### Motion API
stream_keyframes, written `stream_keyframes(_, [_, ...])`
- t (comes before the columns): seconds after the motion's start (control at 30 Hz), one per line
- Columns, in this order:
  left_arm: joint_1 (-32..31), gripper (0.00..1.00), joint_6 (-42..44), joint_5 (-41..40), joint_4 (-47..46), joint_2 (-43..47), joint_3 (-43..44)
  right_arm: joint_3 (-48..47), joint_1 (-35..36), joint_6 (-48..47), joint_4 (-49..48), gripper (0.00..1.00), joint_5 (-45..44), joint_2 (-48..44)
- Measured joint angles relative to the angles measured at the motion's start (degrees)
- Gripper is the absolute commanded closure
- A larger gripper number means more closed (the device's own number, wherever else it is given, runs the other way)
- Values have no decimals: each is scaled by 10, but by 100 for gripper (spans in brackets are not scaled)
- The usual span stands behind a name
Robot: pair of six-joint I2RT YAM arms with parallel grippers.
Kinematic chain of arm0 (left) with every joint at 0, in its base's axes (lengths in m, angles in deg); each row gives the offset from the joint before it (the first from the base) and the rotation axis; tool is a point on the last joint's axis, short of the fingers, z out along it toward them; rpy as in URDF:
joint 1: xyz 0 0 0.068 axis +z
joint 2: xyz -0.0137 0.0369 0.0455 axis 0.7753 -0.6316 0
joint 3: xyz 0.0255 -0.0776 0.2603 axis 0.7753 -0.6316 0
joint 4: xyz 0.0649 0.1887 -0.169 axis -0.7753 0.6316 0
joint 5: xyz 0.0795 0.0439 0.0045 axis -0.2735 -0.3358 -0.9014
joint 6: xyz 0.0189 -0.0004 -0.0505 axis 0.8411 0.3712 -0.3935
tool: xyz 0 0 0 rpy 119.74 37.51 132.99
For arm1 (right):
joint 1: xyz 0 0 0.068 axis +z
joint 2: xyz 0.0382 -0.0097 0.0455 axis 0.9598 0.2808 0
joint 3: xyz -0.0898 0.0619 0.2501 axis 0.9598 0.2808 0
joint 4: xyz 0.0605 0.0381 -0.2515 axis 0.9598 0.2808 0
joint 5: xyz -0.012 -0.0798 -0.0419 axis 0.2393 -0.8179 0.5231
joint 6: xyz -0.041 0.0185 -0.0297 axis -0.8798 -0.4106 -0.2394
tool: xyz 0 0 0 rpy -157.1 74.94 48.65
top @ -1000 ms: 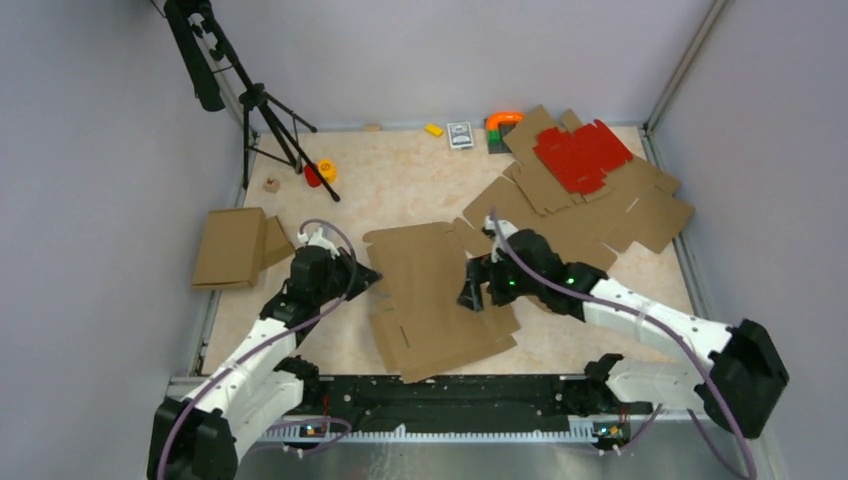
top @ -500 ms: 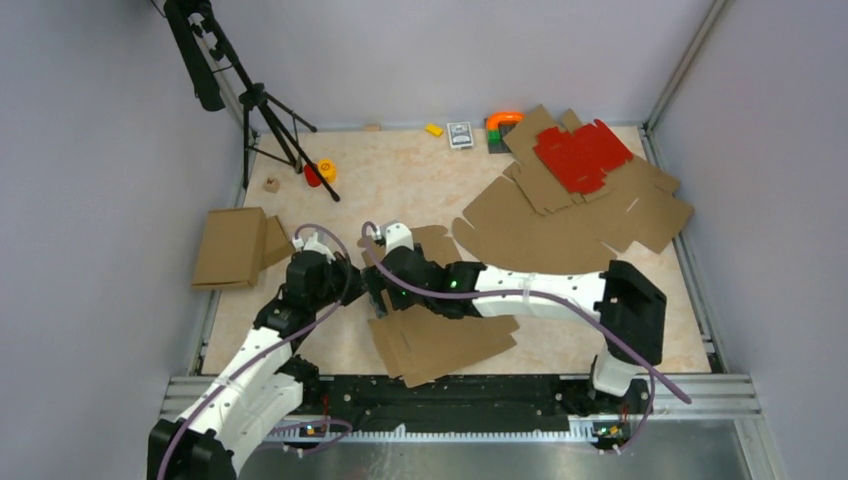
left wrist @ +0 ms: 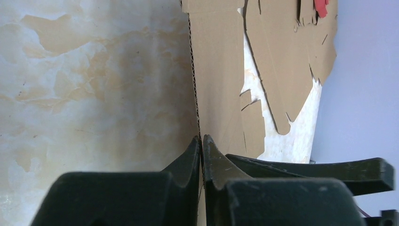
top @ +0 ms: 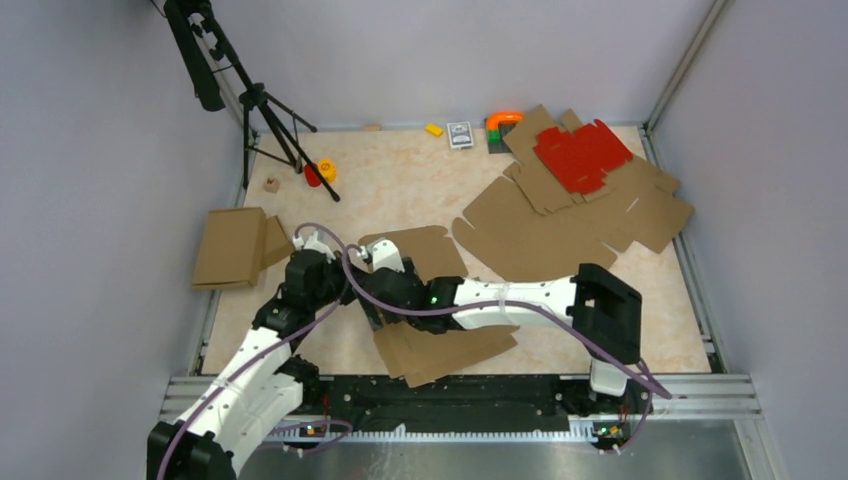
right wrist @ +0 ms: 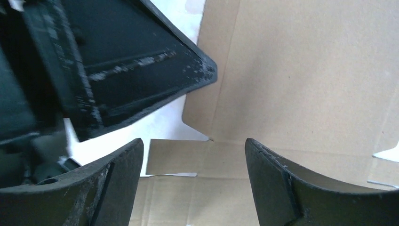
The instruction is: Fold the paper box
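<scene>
Right now your left gripper has its fingers pinched shut on the corrugated left edge of the paper box, the tips meeting with only the board between them. Your right gripper hangs with its fingers spread wide over a creased panel of the box, near a slit and a flap, gripping nothing. The left gripper's dark body sits just beside it, filling the upper left of that wrist view. From above, both grippers meet at the box's left side, with the right arm stretched across the sheet and hiding its middle. The box lies on the table near front centre. Well apart, at far right, a red sheet tops a pile of brown blanks. A folded carton sits at left near a tripod.
</scene>
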Motion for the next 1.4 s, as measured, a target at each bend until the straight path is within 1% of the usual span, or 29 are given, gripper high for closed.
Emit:
stream_keyframes(0.17, [0, 95, 0, 0, 4, 1, 3, -4, 7, 3, 35, 33, -43, 14])
stream_keyframes(0.37, [0, 95, 0, 0, 10, 1, 5, 23, 3, 13, 31, 42, -65, -12])
stream_keyframes(0.47, [0, 95, 2, -1, 13, 1, 5, 47, -5, 20, 29, 42, -57, -35])
stream_keyframes(0.53, [0, 93, 4, -2, 15, 1, 5, 57, -11, 23, 25, 41, -54, -44])
stream_keyframes(0.6, [0, 87, 7, -5, 16, 1, 5, 63, -15, 25, 25, 41, -53, -49])
stream_keyframes(0.67, [0, 79, 10, -9, 19, 0, 5, 68, -18, 26, 24, 41, -52, -50])
stream_keyframes(0.73, [0, 59, 17, -15, 24, -9, 5, 80, -23, 26, 23, 41, -43, -55])
stream_keyframes(0.8, [0, 43, 26, -18, 27, -25, 5, 98, -30, 30, 18, 40, -28, -64])
stream_keyframes(0.83, [0, 37, 26, -16, 28, -35, 5, 109, -34, 32, 16, 39, -20, -70])
stream_keyframes(0.9, [0, 33, 26, -14, 24, -61, 4, 140, -47, 37, 10, 38, -3, -90])
stream_keyframes(1.0, [0, 32, 28, -4, 10, -100, 2, 175, -64, 42, 9, 38, 12, -116])
stream_keyframes(1.17, [0, 32, 28, 10, -23, -168, 2, 224, -80, 58, 5, 38, 28, -165])
stream_keyframes(1.3, [1, 40, 25, 18, -50, -228, 3, 273, -93, 71, -14, 38, 48, -206])
stream_keyframes(1.4, [0, 45, 21, 22, -75, -251, 6, 303, -112, 79, -36, 38, 75, -212])
